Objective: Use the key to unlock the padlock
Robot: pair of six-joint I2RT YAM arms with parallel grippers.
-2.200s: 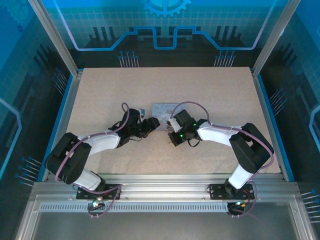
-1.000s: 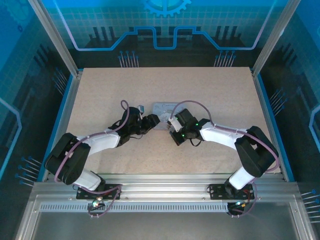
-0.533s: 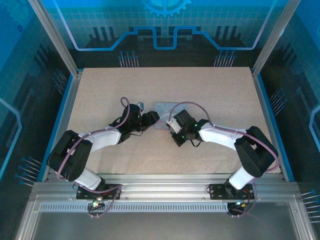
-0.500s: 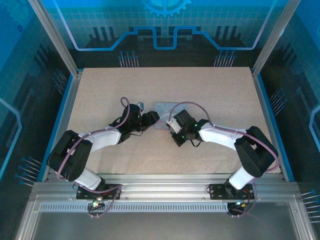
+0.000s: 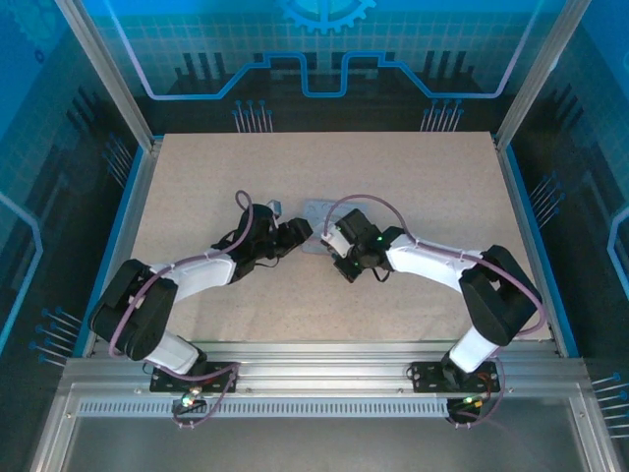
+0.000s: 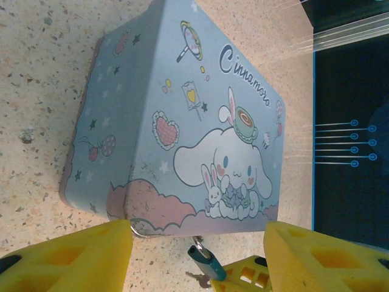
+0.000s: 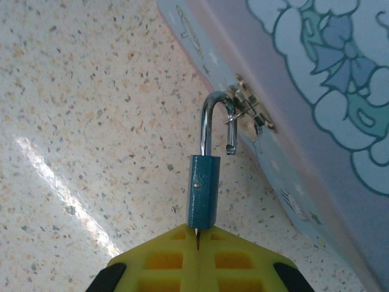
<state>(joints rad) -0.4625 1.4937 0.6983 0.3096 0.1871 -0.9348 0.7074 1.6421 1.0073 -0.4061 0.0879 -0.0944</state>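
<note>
On your left in the overhead view, the left hand (image 5: pixel 298 234) lies at about 8 o'clock of the pastel cartoon tin (image 6: pixel 182 109), which sits flat near the middle of the worktop (image 5: pixel 197 177). In its wrist view its yellow fingers (image 6: pixel 73 255) stand wide apart and grip nothing. The tin's near end lies between them, and you cannot tell whether they touch it.

At the middle of that near edge, about 6 o'clock of the tin, hangs the padlock (image 7: pixel 203 191), with a blue-green body and a silver shackle (image 7: pixel 216 112). In the right wrist view the shackle is sprung: one leg sits in the body, and the hooked free end is out, right beside the tin's small hasp (image 7: pixel 250 111).

To the right, the right hand (image 7: pixel 196 243) comes in from about 5 o'clock of the tin. Its fingers are pressed together on the key (image 7: pixel 197 237), a thin dark sliver that runs straight into the bottom of the padlock body.
</note>
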